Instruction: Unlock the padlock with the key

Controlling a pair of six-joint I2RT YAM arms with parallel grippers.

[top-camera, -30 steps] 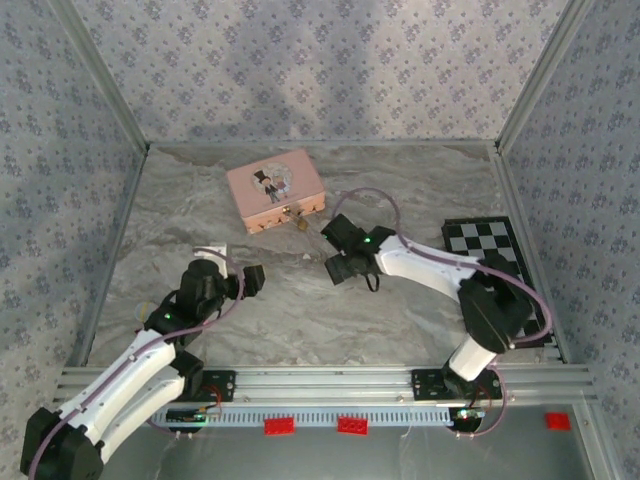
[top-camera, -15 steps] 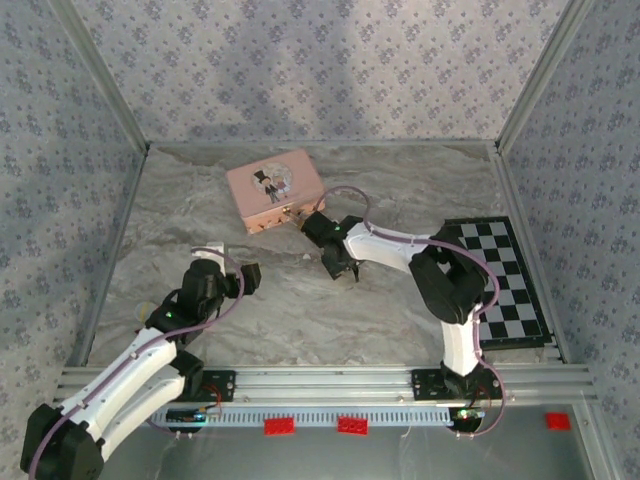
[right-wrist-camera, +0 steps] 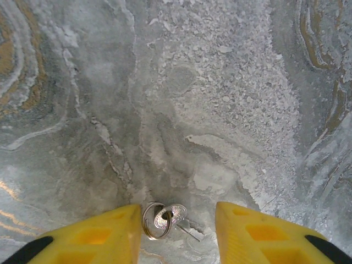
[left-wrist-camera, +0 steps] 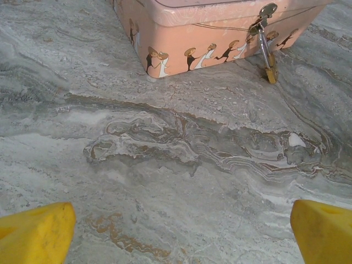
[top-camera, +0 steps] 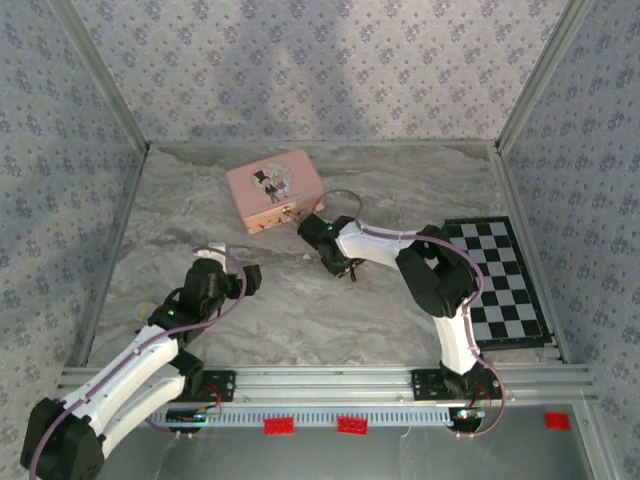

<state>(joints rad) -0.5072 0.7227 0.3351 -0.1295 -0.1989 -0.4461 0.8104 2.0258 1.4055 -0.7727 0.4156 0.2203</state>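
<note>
The key (right-wrist-camera: 164,218) lies between the right gripper (right-wrist-camera: 177,223)'s half-open fingers, near the padlock (left-wrist-camera: 270,72) on the pink box (top-camera: 275,188). The left gripper (left-wrist-camera: 179,236) gapes wide.

Grey-veined marble table (top-camera: 300,310), rusty swirls — pink box (top-camera: 275,190) edged with little marching figures, brass-gold padlock (left-wrist-camera: 270,74), silver keys (right-wrist-camera: 165,218), yellow fingers (right-wrist-camera: 99,236) — black-and-white checkerboard (top-camera: 500,280).

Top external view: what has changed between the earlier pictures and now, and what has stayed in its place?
The right arm folded in, its elbow swinging left, and the right gripper shifted slightly left, nearer the pink box. Its fingers stand on either side of the key ring, not yet closed on it. The left gripper, open, and the box stayed put.
</note>
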